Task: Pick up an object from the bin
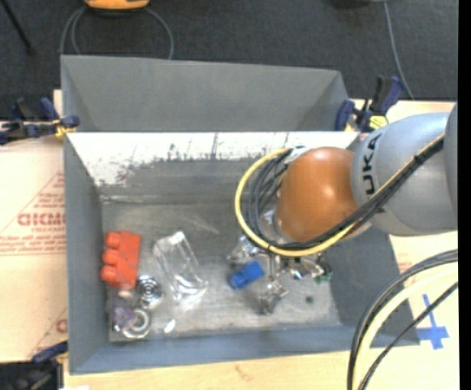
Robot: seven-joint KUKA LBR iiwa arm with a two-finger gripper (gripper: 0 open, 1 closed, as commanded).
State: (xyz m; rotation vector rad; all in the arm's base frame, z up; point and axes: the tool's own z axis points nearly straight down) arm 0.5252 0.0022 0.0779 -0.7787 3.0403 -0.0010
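Note:
My gripper [273, 289] hangs under the arm's orange cover, low over the bin's floor at the right of middle. A small blue piece [244, 277] lies right at its left side, touching or nearly touching it. A crumpled clear plastic thing [180, 268] rests further left, in the middle of the floor. Much of the gripper is hidden by the cover and its cables.
An orange block [120, 258] lies at the left of the floor. Below it sit small silvery metal bits [148, 289] and a purple-grey ring-shaped thing [130, 321] in the front left corner. A tiny dark speck [308, 301] lies right of the gripper.

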